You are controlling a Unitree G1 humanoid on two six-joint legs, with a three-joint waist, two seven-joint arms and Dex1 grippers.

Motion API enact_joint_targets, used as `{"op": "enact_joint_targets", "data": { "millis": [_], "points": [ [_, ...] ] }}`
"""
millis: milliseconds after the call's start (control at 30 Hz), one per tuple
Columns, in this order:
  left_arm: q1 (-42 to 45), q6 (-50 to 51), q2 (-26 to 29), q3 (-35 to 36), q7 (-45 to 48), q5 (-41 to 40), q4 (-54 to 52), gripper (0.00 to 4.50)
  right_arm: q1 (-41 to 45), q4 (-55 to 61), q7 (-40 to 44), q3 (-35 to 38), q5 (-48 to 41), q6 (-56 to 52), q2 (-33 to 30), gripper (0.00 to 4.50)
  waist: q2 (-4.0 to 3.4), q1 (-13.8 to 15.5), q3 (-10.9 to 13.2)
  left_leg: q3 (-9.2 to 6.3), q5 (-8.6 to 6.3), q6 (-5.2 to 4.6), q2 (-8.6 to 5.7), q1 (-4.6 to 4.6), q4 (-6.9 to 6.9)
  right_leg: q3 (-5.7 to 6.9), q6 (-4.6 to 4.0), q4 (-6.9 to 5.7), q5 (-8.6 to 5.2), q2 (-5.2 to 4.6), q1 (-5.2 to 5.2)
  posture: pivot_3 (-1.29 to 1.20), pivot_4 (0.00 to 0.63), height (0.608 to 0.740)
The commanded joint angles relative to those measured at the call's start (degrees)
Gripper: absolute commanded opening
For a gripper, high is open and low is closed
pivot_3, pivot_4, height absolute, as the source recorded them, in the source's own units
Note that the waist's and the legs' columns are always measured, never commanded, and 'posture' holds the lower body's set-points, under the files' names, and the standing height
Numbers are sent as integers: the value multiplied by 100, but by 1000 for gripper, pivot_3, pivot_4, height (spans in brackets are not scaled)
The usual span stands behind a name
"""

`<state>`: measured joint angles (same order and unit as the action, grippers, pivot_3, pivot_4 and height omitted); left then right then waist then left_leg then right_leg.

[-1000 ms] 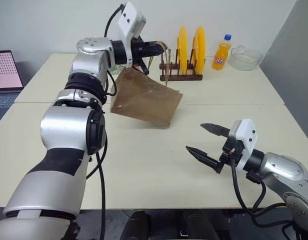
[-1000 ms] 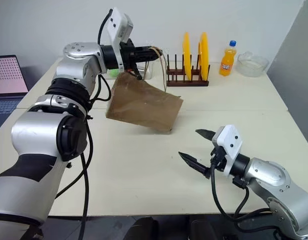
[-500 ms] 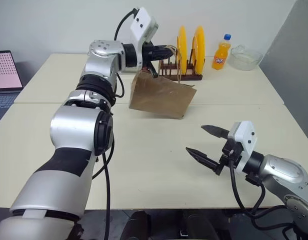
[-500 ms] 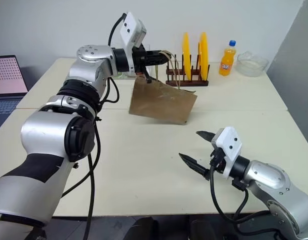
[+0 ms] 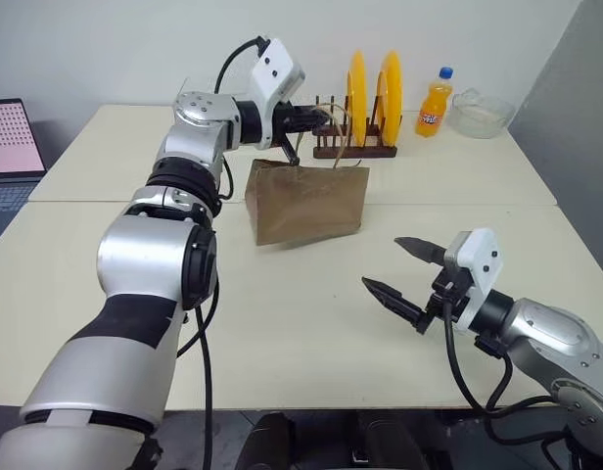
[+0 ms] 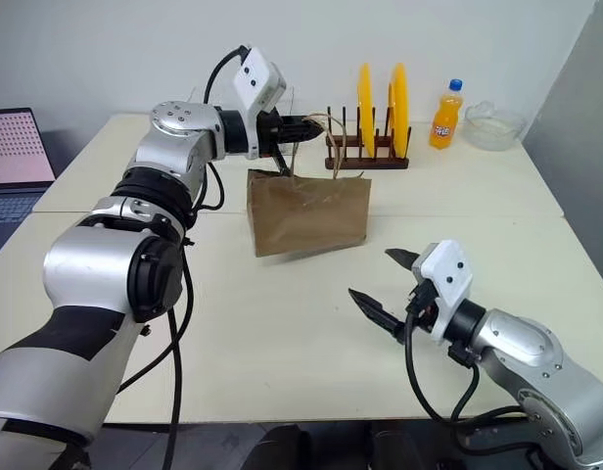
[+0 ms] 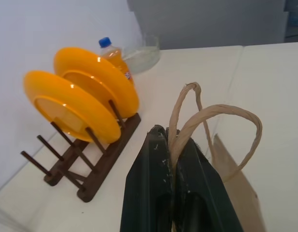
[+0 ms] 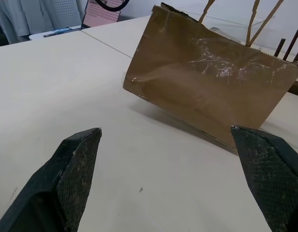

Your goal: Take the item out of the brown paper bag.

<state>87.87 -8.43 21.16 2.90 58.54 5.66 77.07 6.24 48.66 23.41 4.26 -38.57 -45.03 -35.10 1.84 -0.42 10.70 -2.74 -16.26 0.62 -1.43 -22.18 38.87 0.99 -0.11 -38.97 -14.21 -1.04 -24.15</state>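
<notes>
Left fingers (image 7: 171, 159) pinching bag handles (image 7: 207, 116), right fingers (image 5: 409, 279) spread; brown paper bag (image 5: 306, 203) could swing, tipping over on desk (image 5: 282, 313).

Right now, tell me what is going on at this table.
The robot's left gripper is shut on the cord handles of the brown paper bag and holds it by them above the table, in front of a rack of yellow plates. The right gripper hangs open near the table's front edge, apart from the bag. An orange soda bottle and a glass bowl stand at the back. Whatever is in the bag cannot be seen.
</notes>
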Motion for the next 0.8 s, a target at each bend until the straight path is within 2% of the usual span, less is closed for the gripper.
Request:
{"op": "enact_joint_targets", "data": {
  "millis": [33,300,667,800],
  "points": [
    [71,-224,92,1,-323,70,-80,26,113,135,-39,-17,-89,2,18,4500,0,3,0,-1,0,0,0,0,0,1,0,0,0,0,0,0,150,740],
    [-101,-441,99,-92,-1013,342,-34,26,212,154,-153,-106,-156,-94,46,4500,0,2,0,0,0,0,0,2,0,-1,0,0,0,0,0,0,150,740],
    [-317,-301,224,-145,-385,357,-52,26,294,104,-240,-148,-92,-104,58,4500,0,3,0,1,0,0,0,2,0,0,-6,-1,3,0,0,0,150,740],
    [-367,-209,329,-168,-320,392,-60,975,369,31,-216,-215,-29,-61,69,4500,0,0,0,0,0,0,0,2,0,1,-5,-2,3,0,0,0,150,740]
  ]
}}
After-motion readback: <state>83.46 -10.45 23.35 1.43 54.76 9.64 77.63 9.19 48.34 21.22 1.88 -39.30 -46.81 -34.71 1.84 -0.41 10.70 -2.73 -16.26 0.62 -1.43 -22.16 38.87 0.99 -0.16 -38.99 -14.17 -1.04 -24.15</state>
